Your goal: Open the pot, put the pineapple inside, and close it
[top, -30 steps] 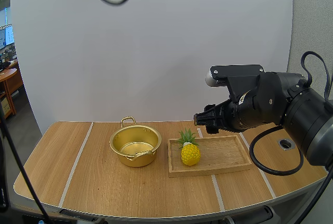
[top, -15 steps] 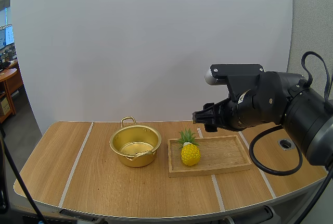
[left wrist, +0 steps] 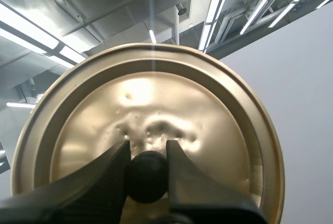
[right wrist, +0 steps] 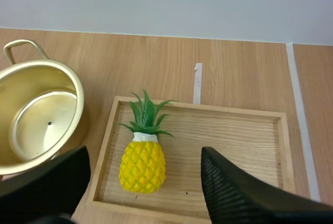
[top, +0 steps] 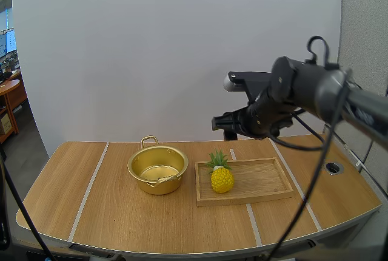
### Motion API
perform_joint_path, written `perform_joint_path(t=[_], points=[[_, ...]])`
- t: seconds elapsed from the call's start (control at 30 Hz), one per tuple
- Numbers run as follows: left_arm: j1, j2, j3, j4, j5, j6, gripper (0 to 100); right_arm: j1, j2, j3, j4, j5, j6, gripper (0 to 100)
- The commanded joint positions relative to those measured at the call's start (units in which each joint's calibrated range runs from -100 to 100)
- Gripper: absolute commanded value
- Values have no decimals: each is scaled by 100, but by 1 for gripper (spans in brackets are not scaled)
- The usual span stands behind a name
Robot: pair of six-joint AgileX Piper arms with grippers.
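Over wooden tray (top: 267, 179), lower spread right gripper (top: 223, 125), straddle pineapple (top: 222, 179) body, squeeze gently; lid knob (left wrist: 147, 177) pinched in left gripper (left wrist: 147, 152).

A wooden counter (top: 121, 212) is stretching across the scene, with pale stripes (top: 90, 189) running over its top from near to far. A round ringed hole (top: 333, 167) is sitting in it at the right. A plain white screen (top: 151, 48) is standing along its far edge, evenly lit. A grey partition (top: 364, 30) is rising at the right, and a brown desk (top: 11, 94) is showing at the far left.
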Motion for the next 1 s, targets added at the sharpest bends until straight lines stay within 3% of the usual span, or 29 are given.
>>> perform_joint_path(t=[0.0, 0.3, 0.97], points=[[-15, -16, -29, 5, -189, -36, 0, -11, 306, -108, 44, -48, -101, 100], [-15, -16, -29, 5, -189, -36, 0, 316, 850, -108, -63, -48, -43, 100], [-15, -16, -29, 5, -189, -36, 0, 332, 1888, -108, -247, -175, 105, 100]])
